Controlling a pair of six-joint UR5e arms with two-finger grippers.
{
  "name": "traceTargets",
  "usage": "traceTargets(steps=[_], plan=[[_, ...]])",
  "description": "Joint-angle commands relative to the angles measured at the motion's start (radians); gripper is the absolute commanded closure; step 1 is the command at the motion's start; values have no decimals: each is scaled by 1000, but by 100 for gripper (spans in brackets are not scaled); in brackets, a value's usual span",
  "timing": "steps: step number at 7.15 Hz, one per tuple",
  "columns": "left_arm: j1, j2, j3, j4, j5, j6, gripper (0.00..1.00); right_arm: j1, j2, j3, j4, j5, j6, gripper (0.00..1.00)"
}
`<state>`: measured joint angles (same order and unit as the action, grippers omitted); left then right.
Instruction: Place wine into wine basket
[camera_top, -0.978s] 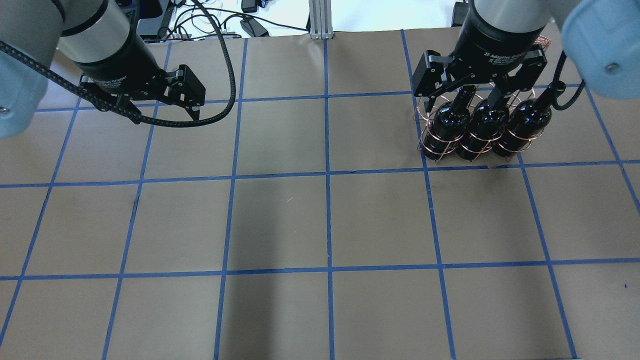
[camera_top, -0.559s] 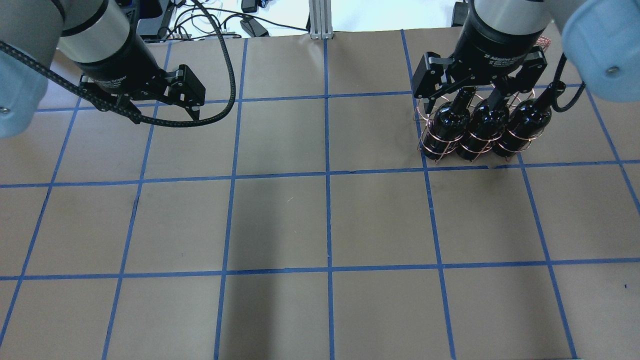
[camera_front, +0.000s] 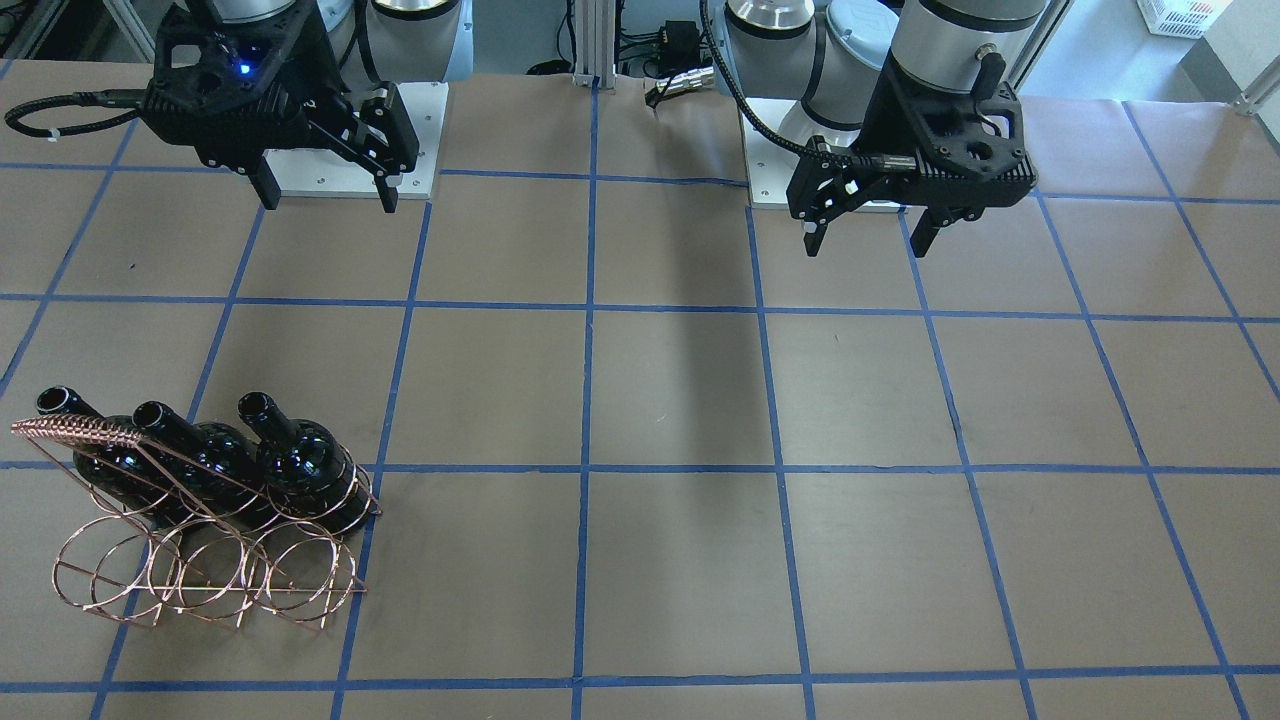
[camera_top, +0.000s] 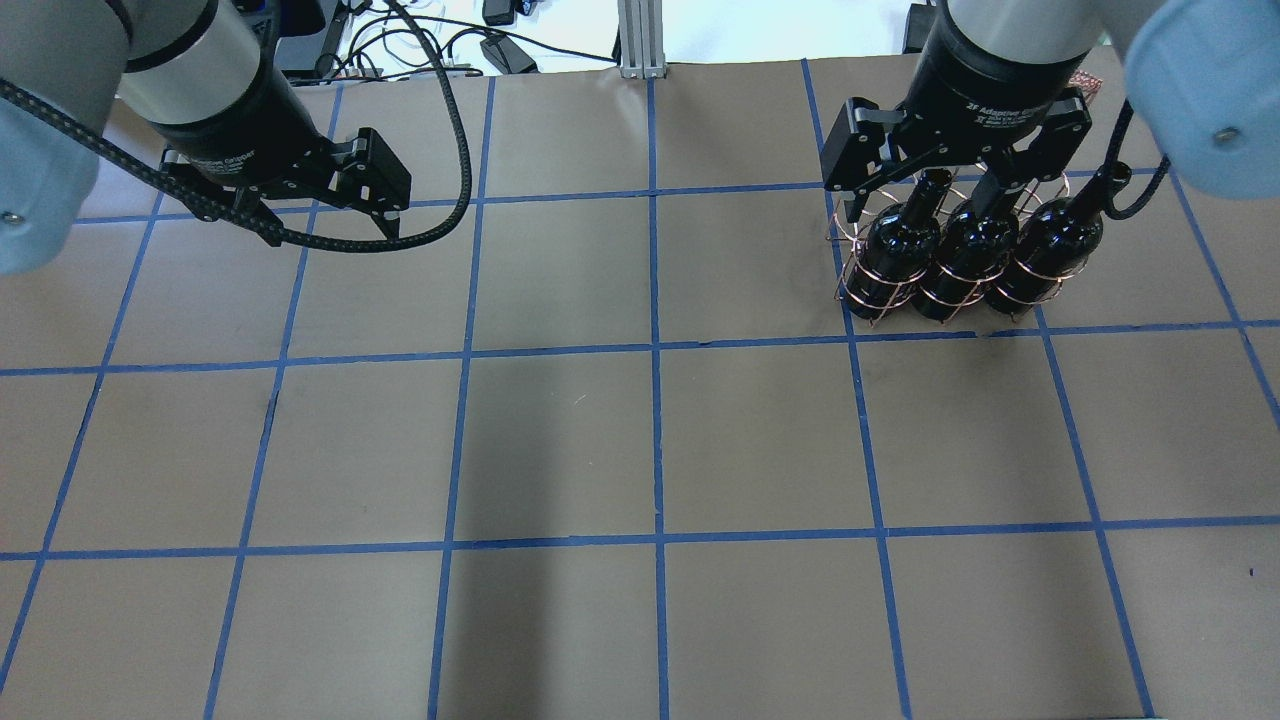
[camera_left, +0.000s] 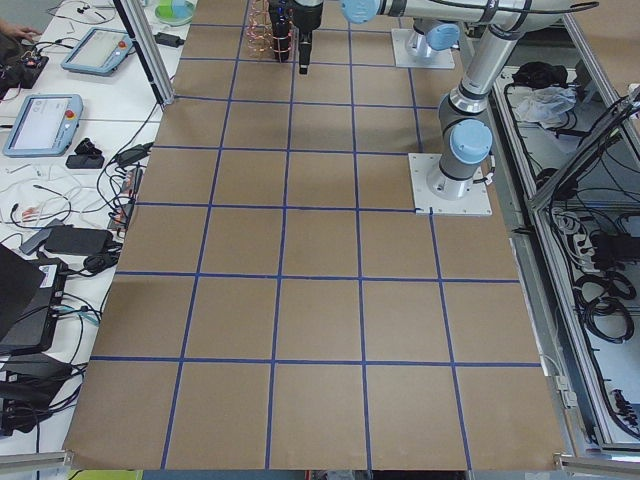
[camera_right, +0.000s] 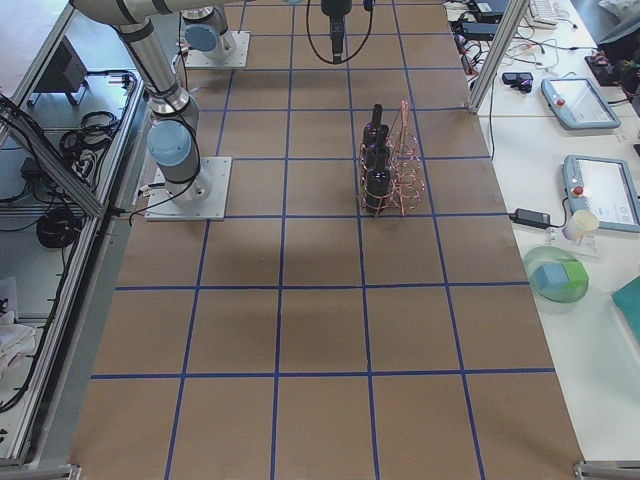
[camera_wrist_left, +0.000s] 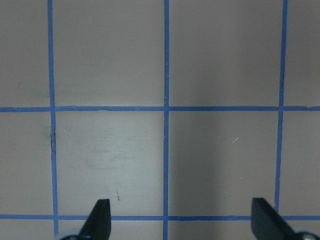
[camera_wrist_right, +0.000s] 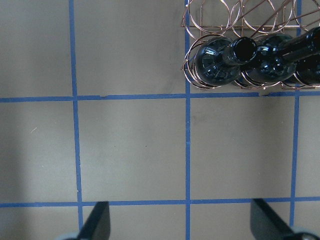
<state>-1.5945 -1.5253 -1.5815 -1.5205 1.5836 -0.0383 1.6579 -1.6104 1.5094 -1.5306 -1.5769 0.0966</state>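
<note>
The copper wire wine basket (camera_front: 205, 585) stands on the table on my right side. Three glossy black wine bottles (camera_front: 300, 465) stand upright in its row of hoops nearer the robot; the other row is empty. Basket (camera_top: 870, 295) and bottles (camera_top: 965, 250) also show in the overhead view, and in the right wrist view (camera_wrist_right: 215, 62). My right gripper (camera_front: 328, 198) is open and empty, high above the table, apart from the bottles; its fingertips (camera_wrist_right: 97, 220) frame bare table. My left gripper (camera_front: 865, 245) is open and empty over the far left side (camera_top: 315, 222).
Brown paper with a blue tape grid (camera_top: 655, 350) covers the table. The two arm bases (camera_front: 345, 170) sit at the robot's edge. A metal post (camera_top: 640, 40) and cables stand beyond the far edge. The basket's coiled handle (camera_front: 90, 432) rises beside the bottle necks.
My right gripper has not visibly moved in the overhead view. The bottles, the basket and the left gripper have not visibly moved.
</note>
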Motion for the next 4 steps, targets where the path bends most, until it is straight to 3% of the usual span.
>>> traceTargets(steps=[1, 4], plan=[[-1, 0, 0, -1, 1, 0, 0, 0, 0, 0, 1, -3, 0, 0], [-1, 5, 0, -3, 4, 0, 0, 0, -2, 0, 3, -8, 2, 0]])
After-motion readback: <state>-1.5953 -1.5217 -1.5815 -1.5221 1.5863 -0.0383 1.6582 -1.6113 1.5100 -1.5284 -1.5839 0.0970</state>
